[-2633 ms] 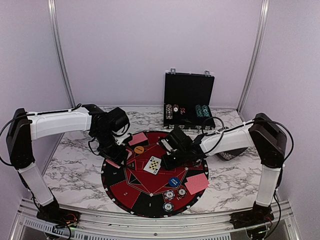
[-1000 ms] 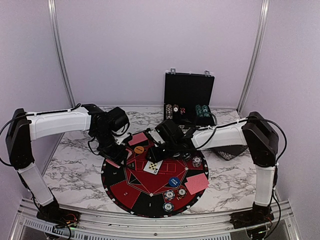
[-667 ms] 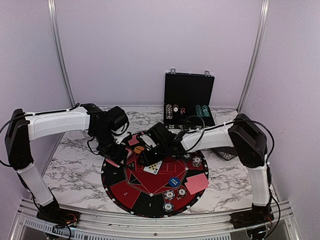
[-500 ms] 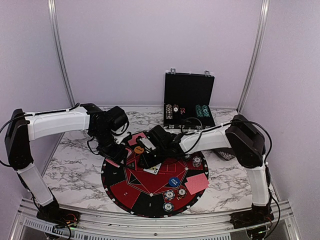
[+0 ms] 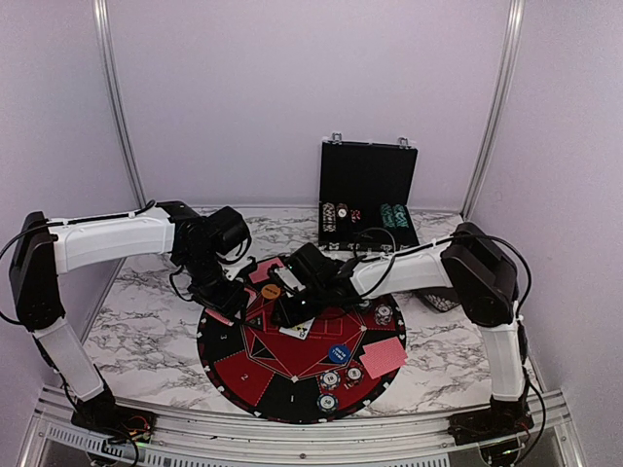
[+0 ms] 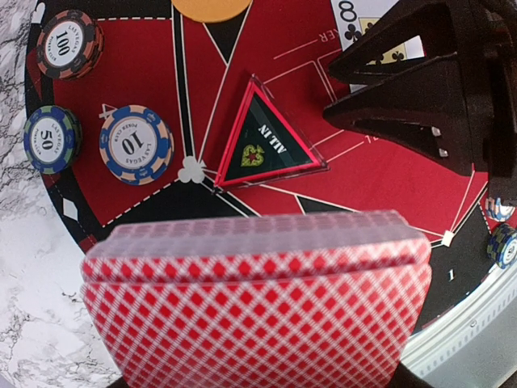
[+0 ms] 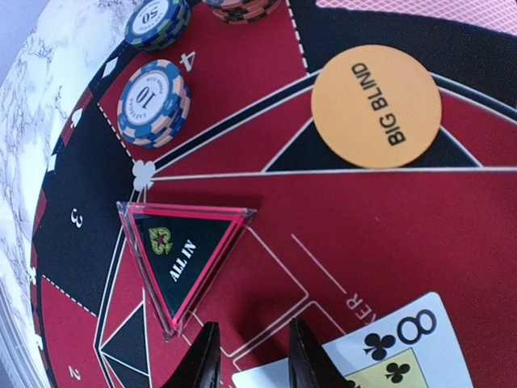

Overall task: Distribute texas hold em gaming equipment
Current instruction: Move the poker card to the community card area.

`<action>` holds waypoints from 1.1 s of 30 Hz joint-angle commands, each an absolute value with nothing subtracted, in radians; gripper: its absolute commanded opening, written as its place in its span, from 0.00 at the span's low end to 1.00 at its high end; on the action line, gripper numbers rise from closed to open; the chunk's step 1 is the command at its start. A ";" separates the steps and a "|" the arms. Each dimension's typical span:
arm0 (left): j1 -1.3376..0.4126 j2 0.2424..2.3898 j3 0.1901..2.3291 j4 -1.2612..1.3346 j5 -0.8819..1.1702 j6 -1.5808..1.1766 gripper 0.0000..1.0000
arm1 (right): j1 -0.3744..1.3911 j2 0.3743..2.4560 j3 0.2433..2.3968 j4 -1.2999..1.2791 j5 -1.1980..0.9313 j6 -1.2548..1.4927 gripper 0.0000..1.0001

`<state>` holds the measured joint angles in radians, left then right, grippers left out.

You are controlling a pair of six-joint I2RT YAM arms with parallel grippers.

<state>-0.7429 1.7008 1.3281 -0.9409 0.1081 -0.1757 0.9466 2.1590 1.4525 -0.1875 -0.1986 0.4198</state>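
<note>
Several pieces are already out on the mat (image 5: 243, 375): an orange disc (image 7: 376, 105) marked BIG BLIND, a blue disc (image 5: 338, 353), chips (image 6: 136, 144) stacked by the seat marked 4 and more at the near edge, dealt cards (image 5: 383, 357) lying red back up at two seats, a clear triangle marker (image 7: 184, 255) reading ALL IN, and one face-up card (image 7: 380, 347), the eight of clubs, near the centre. I judge the job roughly half done. The left gripper (image 5: 226, 300) is clamped on the deck of cards (image 6: 254, 307) over the mat's left edge, and rows of chips sit in the open case (image 5: 368, 185) at the back, so more dealing and chip-setting look to be left. The right gripper (image 7: 253, 327) reaches across the mat, its jaws a little apart with nothing between them, low between the triangle marker and the face-up card. Only the top view shows the case and the blue disc. Only the wrist views give the lettering, the chip values and the empty gap at the right jaws, which the arm hides from above.
</note>
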 commanded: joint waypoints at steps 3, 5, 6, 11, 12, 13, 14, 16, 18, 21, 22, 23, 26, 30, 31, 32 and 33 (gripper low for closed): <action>-0.738 1.682 1.350 -0.956 0.117 -0.173 0.50 | 0.923 2.101 1.382 -0.288 -0.134 0.442 0.28; -0.738 1.683 1.350 -0.956 0.117 -0.172 0.50 | 0.921 2.088 1.365 -0.287 -0.135 0.443 0.28; -0.738 1.685 1.351 -0.956 0.117 -0.171 0.50 | 0.919 2.083 1.359 -0.286 -0.135 0.442 0.28; -0.737 1.682 1.352 -0.955 0.120 -0.173 0.50 | 0.909 2.046 1.316 -0.282 -0.136 0.447 0.28; -0.738 1.682 1.351 -0.956 0.118 -0.173 0.50 | 0.909 2.038 1.306 -0.276 -0.140 0.445 0.28; -0.738 1.682 1.350 -0.955 0.117 -0.173 0.50 | 0.908 2.034 1.293 -0.273 -0.147 0.437 0.28; -0.738 1.683 1.351 -0.956 0.119 -0.175 0.50 | 0.908 2.028 1.286 -0.271 -0.150 0.434 0.28; -0.738 1.683 1.353 -0.956 0.119 -0.173 0.50 | 0.907 2.017 1.272 -0.273 -0.150 0.428 0.28; -0.738 1.684 1.354 -0.956 0.119 -0.174 0.50 | 0.907 2.008 1.263 -0.273 -0.159 0.418 0.28; -0.737 1.687 1.356 -0.955 0.120 -0.175 0.50 | 0.905 1.995 1.249 -0.274 -0.158 0.413 0.28; -0.738 1.687 1.357 -0.956 0.121 -0.176 0.50 | 0.904 1.991 1.245 -0.275 -0.153 0.413 0.28; -0.738 1.686 1.356 -0.956 0.121 -0.177 0.50 | 0.903 1.986 1.239 -0.274 -0.150 0.414 0.28; -0.739 1.686 1.358 -0.956 0.121 -0.177 0.50 | 0.897 1.976 1.223 -0.272 -0.142 0.420 0.28; -0.739 1.686 1.358 -0.956 0.122 -0.179 0.50 | 0.890 1.965 1.206 -0.266 -0.138 0.429 0.28; -0.739 1.686 1.358 -0.956 0.122 -0.179 0.50 | 0.889 1.959 1.199 -0.263 -0.137 0.432 0.28; -0.739 1.687 1.359 -0.956 0.124 -0.179 0.50 | 0.888 1.955 1.194 -0.260 -0.137 0.435 0.28; -0.739 1.688 1.359 -0.956 0.124 -0.179 0.50 | 0.885 1.952 1.188 -0.254 -0.136 0.439 0.28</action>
